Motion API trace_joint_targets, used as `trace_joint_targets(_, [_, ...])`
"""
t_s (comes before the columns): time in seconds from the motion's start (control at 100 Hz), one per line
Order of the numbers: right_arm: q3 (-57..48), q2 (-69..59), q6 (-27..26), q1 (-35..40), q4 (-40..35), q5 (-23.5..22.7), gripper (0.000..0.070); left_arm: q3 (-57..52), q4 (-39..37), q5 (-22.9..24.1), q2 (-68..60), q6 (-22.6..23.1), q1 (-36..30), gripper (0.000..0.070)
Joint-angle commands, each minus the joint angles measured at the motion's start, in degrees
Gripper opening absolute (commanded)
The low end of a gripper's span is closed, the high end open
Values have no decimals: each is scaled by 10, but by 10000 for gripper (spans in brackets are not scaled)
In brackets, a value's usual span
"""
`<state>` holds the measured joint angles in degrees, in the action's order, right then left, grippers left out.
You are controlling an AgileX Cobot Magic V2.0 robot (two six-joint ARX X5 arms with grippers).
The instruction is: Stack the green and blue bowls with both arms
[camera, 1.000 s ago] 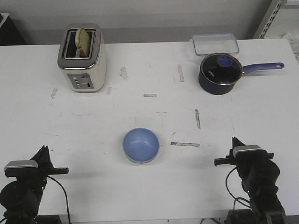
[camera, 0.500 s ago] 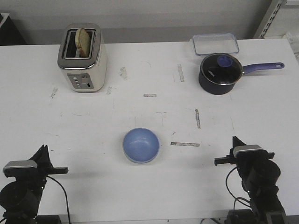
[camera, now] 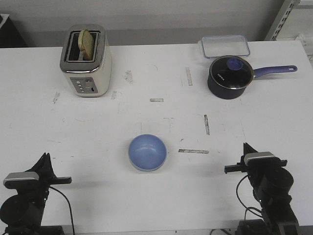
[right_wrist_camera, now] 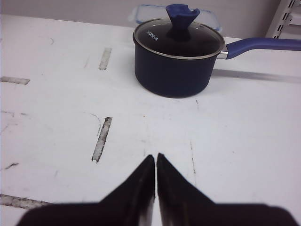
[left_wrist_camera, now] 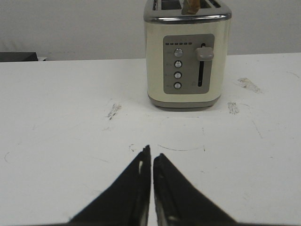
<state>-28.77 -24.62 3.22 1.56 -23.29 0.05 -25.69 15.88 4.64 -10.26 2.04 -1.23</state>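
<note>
From the front view I see the blue bowl (camera: 147,152) sitting upright on the white counter (camera: 98,132), near its middle and toward my edge. Under its rim at the near side a thin pale band shows, but I cannot tell whether that is the green bowl beneath it. Taking the bowl as the clock's centre, the left arm (camera: 23,200) sits at about 8 o'clock and the right arm (camera: 266,188) at about 4 o'clock, both well apart from it.

The left pincer (left_wrist_camera: 151,157) is closed, its two black tips together with only a hairline slit, holding nothing, above bare counter. Straight ahead of it stands a cream toaster (left_wrist_camera: 187,52) with a slice of bread (camera: 87,43) in one slot; that is 11 o'clock from the bowl.

The right pincer (right_wrist_camera: 155,162) is likewise pressed closed and empty. Ahead of it is a dark navy saucepan (right_wrist_camera: 176,59) with a glass lid, at 1 o'clock from the bowl, a clear lidded box (camera: 224,45) just behind it.
</note>
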Motion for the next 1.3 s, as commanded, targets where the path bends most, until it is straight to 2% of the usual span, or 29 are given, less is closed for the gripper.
trace_joint_targets(0.0, [-1, -2, 7, 2, 7, 0, 0, 37, -38, 2, 17, 3, 1, 0])
trace_joint_targets(0.09, [-1, -2, 7, 1, 7, 0, 0, 109, -113, 0, 53, 3, 1, 0])
trace_joint_targets(0.36, [-1, -2, 7, 2, 8, 0, 0, 250, -258, -2, 101, -14, 1, 0])
trace_joint_targets(0.46, [-1, -1, 7, 1, 10, 0, 0, 250, -248, -16, 101, -21, 1, 1])
trace_joint_targets(1.17, [-1, -1, 7, 1, 11, 0, 0, 250, -250, -15, 101, -21, 1, 1])
trace_joint_targets(1.29, [-1, -1, 26, 0, 10, 2, 0, 250, -250, -15, 101, -21, 1, 1])
